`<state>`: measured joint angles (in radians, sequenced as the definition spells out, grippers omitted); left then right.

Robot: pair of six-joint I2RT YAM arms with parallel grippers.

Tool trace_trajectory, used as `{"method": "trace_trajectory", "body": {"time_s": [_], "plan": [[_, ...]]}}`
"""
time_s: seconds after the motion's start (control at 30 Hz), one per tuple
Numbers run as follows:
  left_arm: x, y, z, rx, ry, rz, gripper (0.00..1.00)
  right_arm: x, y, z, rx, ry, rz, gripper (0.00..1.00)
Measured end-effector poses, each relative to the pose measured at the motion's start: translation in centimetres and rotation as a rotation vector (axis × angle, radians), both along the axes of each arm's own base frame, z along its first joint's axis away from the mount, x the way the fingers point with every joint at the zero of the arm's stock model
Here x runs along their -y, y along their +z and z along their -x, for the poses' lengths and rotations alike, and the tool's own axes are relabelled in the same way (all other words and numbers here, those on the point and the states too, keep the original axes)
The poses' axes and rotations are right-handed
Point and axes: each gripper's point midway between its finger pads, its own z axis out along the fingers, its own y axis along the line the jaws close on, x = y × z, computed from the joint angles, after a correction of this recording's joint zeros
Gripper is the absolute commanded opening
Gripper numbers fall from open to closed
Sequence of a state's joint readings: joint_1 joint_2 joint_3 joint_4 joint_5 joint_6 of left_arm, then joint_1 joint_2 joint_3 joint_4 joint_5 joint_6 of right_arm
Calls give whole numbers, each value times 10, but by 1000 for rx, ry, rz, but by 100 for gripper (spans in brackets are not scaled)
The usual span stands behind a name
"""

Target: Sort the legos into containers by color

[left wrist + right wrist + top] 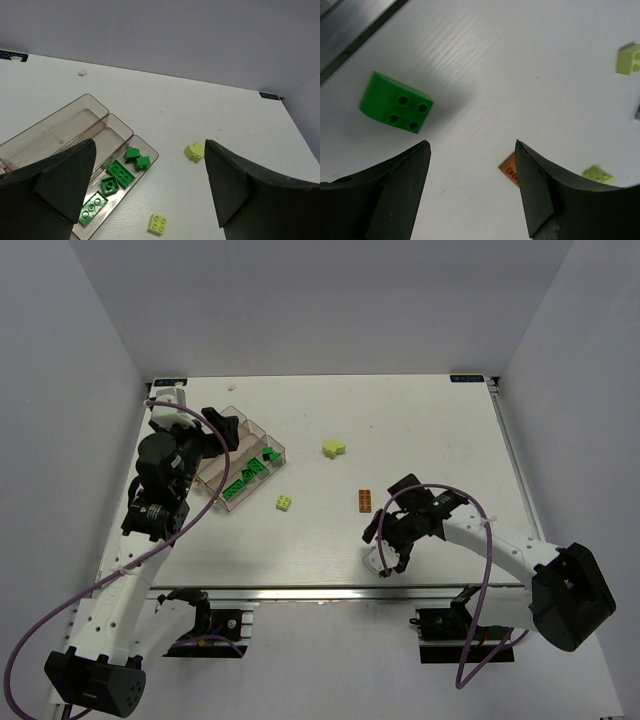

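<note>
Right wrist view shows the right gripper (470,150) spread wide and empty, a green brick (396,102) at upper left. Left gripper (149,150) gapes empty above the tray (60,120); green bricks (120,172) lie in its rightmost compartment.

Left hand (150,150) agape, right hand (471,145) (low) — parted

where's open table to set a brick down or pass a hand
The white table lies bare beyond the flat orange brick and right of the lime-yellow piece. Crowded: the square lime brick beside the clear plastic tray, its rightmost compartment holding green bricks.
</note>
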<state>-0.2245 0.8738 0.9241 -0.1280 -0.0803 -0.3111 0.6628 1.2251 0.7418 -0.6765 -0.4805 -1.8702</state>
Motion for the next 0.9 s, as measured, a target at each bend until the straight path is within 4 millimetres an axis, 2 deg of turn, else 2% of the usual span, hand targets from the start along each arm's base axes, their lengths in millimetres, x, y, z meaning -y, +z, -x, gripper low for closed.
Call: {"method": "trace_trajectory", "body": {"time_s": [0.2,0.3,0.53,0.9], "plan": [[0,0,0,0,0,0,98,25,-36,18,-34,7,98,75],[0,0,0,0,0,0,98,30,-44,22,-38,12,117,75],[0,-1,-1,-2,0,-7,98,26,-49,22,-33,36,107,76],[0,-2,-1,-4,0,-8,98,0,-49,40,-19,160,78,75]]}}
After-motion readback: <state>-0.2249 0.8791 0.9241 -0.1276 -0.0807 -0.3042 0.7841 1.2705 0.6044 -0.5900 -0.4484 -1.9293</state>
